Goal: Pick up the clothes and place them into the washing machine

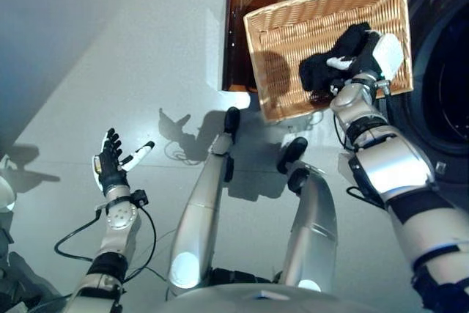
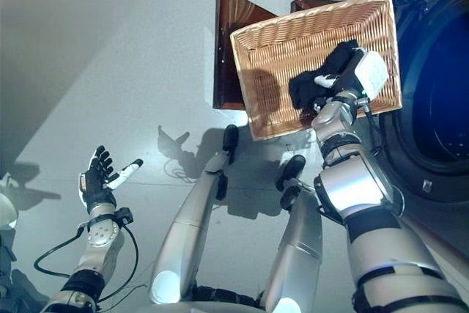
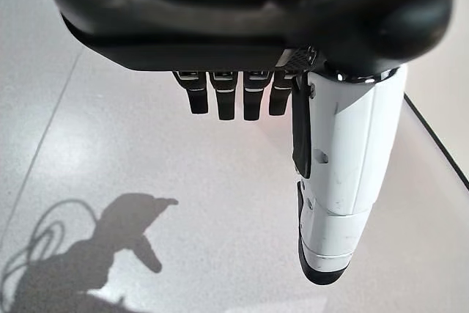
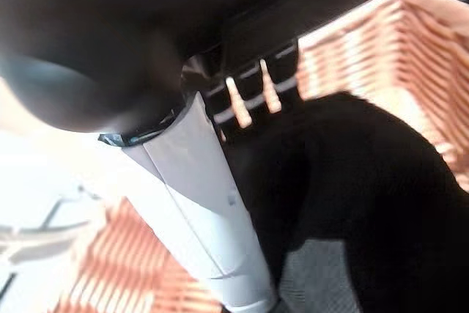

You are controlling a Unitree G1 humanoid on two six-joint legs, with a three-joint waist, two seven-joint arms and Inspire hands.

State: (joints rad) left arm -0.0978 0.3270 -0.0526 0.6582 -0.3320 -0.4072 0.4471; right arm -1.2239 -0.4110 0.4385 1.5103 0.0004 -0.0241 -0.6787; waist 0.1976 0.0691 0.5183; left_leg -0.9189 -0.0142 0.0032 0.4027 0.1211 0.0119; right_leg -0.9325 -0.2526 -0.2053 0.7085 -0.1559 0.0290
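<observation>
Right hand (image 1: pixel 350 55) reaches into the wicker basket (image 1: pixel 293 20), fingers clenched on the clothes (image 1: pixel 316 71), a crumpled black heap near the basket's front edge. Its wrist view and both eye views show the white-covered thumb pressed against the cloth. Left hand (image 1: pixel 111 163) hangs released over the floor (image 1: pixel 110 49).

light: bright, overhead | shadows: crisp on floor (image 1: pixel 88 71) | blur: right wrist view soft
</observation>
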